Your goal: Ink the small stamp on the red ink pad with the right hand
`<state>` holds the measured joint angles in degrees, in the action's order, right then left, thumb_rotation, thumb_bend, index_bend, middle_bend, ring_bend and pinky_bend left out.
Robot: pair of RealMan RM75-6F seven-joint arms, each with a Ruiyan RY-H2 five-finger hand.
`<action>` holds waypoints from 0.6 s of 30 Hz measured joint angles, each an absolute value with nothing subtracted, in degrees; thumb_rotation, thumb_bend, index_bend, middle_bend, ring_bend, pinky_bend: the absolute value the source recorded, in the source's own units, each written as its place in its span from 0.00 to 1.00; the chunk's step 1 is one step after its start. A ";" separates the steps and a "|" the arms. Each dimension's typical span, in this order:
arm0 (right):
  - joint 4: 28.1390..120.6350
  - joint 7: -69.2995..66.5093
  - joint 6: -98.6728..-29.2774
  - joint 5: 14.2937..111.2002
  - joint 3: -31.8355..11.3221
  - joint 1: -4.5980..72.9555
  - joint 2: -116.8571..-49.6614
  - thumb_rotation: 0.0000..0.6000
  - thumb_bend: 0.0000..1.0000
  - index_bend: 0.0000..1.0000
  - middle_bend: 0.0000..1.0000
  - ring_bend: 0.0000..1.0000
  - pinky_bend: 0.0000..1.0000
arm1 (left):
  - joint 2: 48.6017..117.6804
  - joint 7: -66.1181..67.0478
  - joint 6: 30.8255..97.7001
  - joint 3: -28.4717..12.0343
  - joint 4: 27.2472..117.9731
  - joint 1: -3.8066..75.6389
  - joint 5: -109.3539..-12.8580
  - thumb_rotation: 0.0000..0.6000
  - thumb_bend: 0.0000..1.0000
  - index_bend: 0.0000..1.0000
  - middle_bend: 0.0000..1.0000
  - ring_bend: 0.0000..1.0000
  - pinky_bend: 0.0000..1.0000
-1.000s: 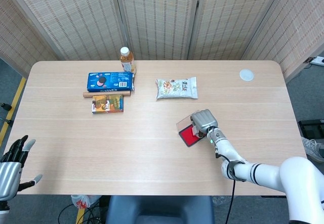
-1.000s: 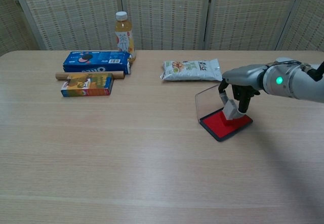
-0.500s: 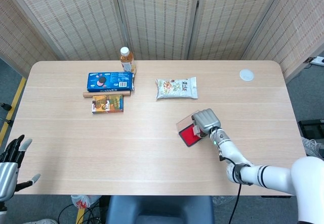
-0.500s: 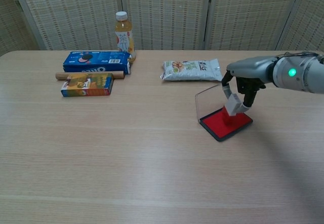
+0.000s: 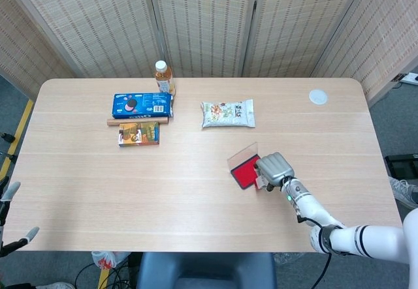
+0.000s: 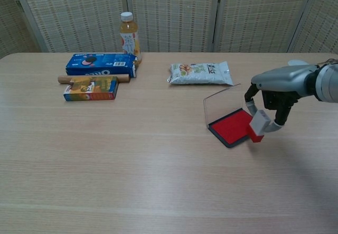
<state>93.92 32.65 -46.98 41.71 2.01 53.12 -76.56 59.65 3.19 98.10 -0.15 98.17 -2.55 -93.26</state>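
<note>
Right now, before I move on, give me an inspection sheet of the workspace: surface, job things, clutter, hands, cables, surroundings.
Surface: light wooden table, no spills seen.
Job's things: red ink pad lies open, its clear lid standing at the far edge; small stamp is held off the pad's right corner, its underside red.
Clutter: blue cookie box, rolling pin, orange box, drink bottle, snack bag, white disc.
Hands: right hand holds the stamp; left hand barely in view at the table's near left edge, fingers apart.
Cables: black cable along the right forearm; some under the table.
Surroundings: woven screen panels behind.
</note>
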 measured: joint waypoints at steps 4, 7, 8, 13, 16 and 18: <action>95.97 34.24 -48.11 42.18 3.68 52.49 -75.93 1.00 0.28 0.90 1.00 0.82 0.77 | 59.73 3.44 97.70 -0.22 98.04 -2.46 -93.38 1.00 0.10 0.08 0.00 0.00 0.27; 96.98 35.89 -48.41 41.53 4.77 52.44 -75.55 1.00 0.28 0.90 0.99 0.81 0.77 | 59.78 3.48 97.54 -0.36 98.03 -2.45 -93.19 1.00 0.10 0.08 0.00 0.00 0.27; 97.24 36.32 -48.70 41.41 5.04 52.40 -75.52 1.00 0.27 0.90 0.99 0.81 0.77 | 59.79 3.52 97.42 -0.37 98.03 -2.44 -93.12 1.00 0.10 0.08 0.00 0.00 0.27; 97.14 37.22 -49.38 41.35 5.69 52.15 -76.22 1.00 0.27 0.90 0.98 0.81 0.77 | 59.82 3.76 96.93 -0.50 97.99 -2.31 -92.96 1.00 0.10 0.07 0.00 0.00 0.27; 96.24 37.31 -49.05 41.11 5.82 52.09 -76.92 1.00 0.27 0.90 0.98 0.81 0.77 | 59.78 3.42 97.19 -0.55 97.79 -2.35 -93.28 1.00 0.10 0.07 0.00 0.00 0.27; 95.73 37.40 -48.86 40.94 5.88 52.09 -77.22 1.00 0.27 0.90 0.98 0.81 0.77 | 59.78 3.21 97.48 -0.66 97.62 -2.45 -93.36 1.00 0.10 0.07 0.00 0.00 0.27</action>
<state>95.73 37.40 -48.86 40.94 5.88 52.09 -77.22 59.78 3.21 97.48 -0.66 97.62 -2.45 -93.36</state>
